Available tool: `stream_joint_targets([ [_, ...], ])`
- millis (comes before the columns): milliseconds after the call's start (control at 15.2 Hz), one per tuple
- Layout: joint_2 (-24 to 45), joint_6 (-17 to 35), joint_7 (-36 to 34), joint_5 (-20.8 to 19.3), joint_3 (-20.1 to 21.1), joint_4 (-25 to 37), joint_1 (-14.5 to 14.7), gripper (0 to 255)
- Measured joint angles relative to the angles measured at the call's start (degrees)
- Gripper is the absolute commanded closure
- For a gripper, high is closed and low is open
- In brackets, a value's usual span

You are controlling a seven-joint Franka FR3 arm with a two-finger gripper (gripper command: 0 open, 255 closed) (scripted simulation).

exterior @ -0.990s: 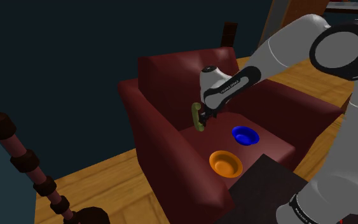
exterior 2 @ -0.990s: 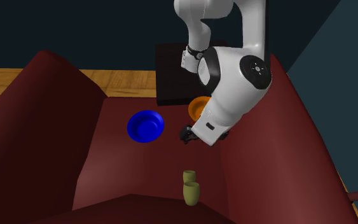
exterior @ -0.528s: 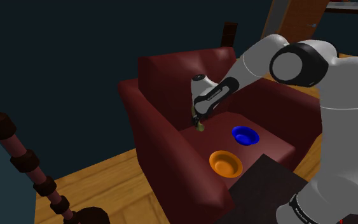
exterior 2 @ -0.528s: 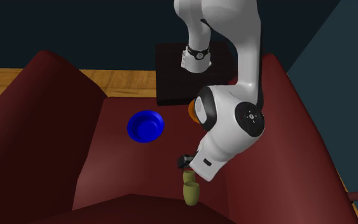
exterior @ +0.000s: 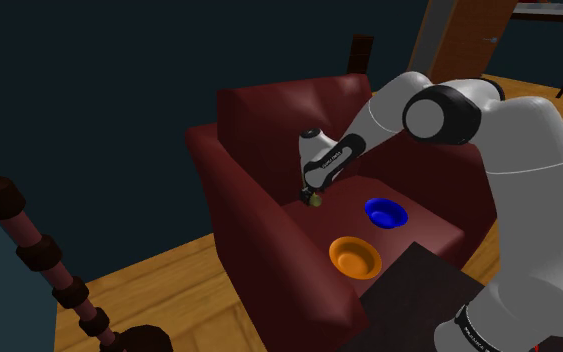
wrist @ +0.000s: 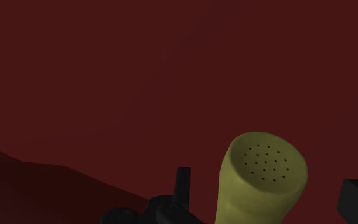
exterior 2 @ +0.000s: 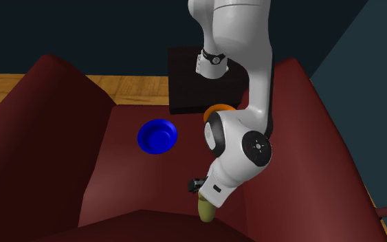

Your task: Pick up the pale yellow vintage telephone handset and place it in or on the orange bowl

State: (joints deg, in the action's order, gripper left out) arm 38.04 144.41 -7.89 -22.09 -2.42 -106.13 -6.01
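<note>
Handset (wrist: 263,175) stands upright on the seat of the dark red armchair (exterior: 259,130), in the back corner, next to the armrest on the second exterior view's right. It looks olive-yellow rather than pale.

The jaws are down around its top and spread wide. In the wrist view the perforated end cap sits between them with red upholstery visible on both sides, so there's no contact and nothing is gripped. Both jaw tips are visible, their bases cut off by the frame edge there.

Occlusion:
- Shoulder view: the hand covers nearly all of the handset, leaving only a small yellow sliver (exterior: 316,199) below the wrist.
- Second exterior view: only the handset's lower end (exterior 2: 206,212) pokes out under the white arm (exterior 2: 240,148); the upper end is hidden behind it.
- The orange bowl (exterior: 355,257) is fully visible from the shoulder, near the seat's front edge just beside the black stand (exterior: 419,300). From the other camera only a slice of its rim (exterior 2: 216,108) shows behind the arm.
- The blue bowl (exterior: 385,212) is unobstructed, mid-seat, well apart from the handset.

There's a knobbed dark red pole (exterior: 29,245) at the shoulder view's left, over the wood floor (exterior: 169,290). I can't make out what it is.
</note>
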Motion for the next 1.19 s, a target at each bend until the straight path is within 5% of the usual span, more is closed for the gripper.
stream_joint_targets([
  [528, 1.0, 0.6, -0.2, -0.1, -0.1, 0.4, 0.0, 0],
  [594, 1.0, 0.6, -0.2, -0.1, -0.1, 0.4, 0.0, 255],
  [1188, 1.0, 0.6, -0.2, -0.1, -0.1, 0.4, 0.0, 255],
])
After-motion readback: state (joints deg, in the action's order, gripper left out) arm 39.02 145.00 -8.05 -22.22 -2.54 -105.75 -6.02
